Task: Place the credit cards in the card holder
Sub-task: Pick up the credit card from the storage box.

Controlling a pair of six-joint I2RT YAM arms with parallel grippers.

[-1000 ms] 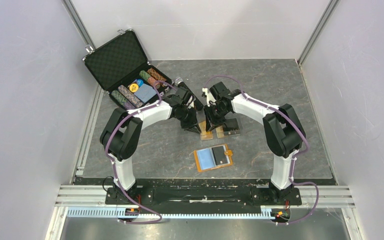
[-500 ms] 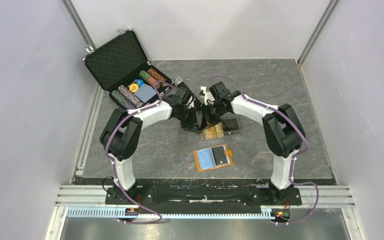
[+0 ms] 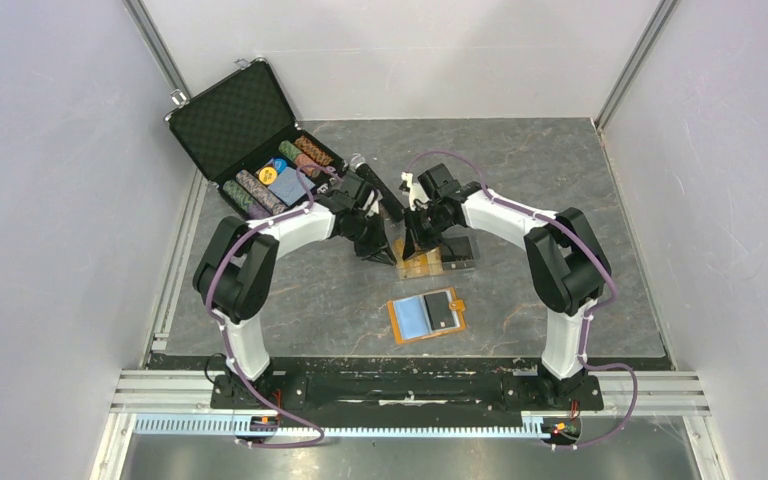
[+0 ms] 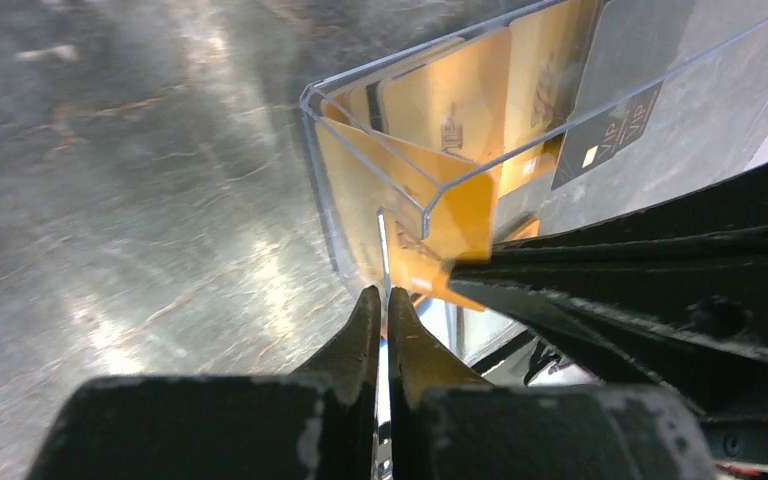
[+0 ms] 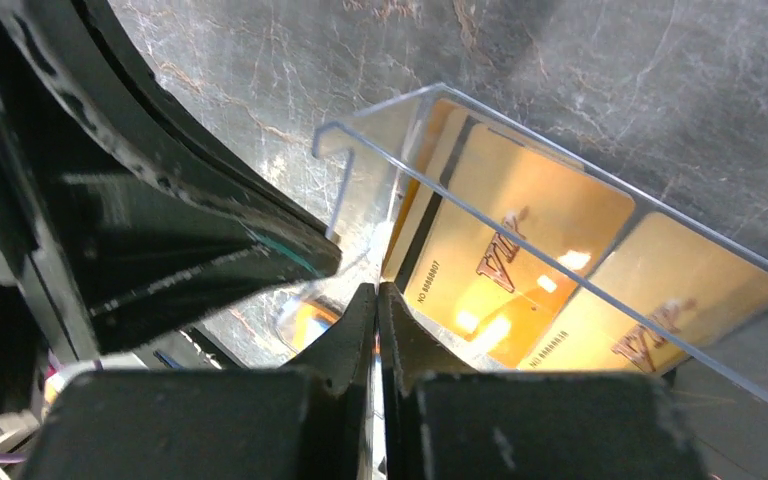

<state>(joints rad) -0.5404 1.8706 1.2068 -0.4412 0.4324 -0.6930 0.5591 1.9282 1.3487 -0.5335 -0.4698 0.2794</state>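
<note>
The card holder (image 3: 427,317), an orange wallet with blue lining, lies open near the front with a black card (image 3: 443,312) in it. Behind it stands a clear plastic box (image 3: 438,262) (image 4: 360,110) (image 5: 480,120) with gold credit cards (image 4: 460,100) (image 5: 520,230) and a black VIP card (image 4: 610,110). My left gripper (image 3: 388,256) (image 4: 385,295) is shut on the box's thin clear wall. Close beside it, my right gripper (image 3: 412,250) (image 5: 377,290) is shut on the edge of a tilted gold card (image 4: 430,215).
An open black foam-lined case (image 3: 250,135) with poker chips stands at the back left. Grey walls and metal rails enclose the dark stone-patterned table (image 3: 560,180). The two arms nearly touch over the clear box.
The right gripper has closed on a gold card and drawn in towards the left gripper. The clear box with its cards has shifted slightly. The left gripper keeps its hold.
</note>
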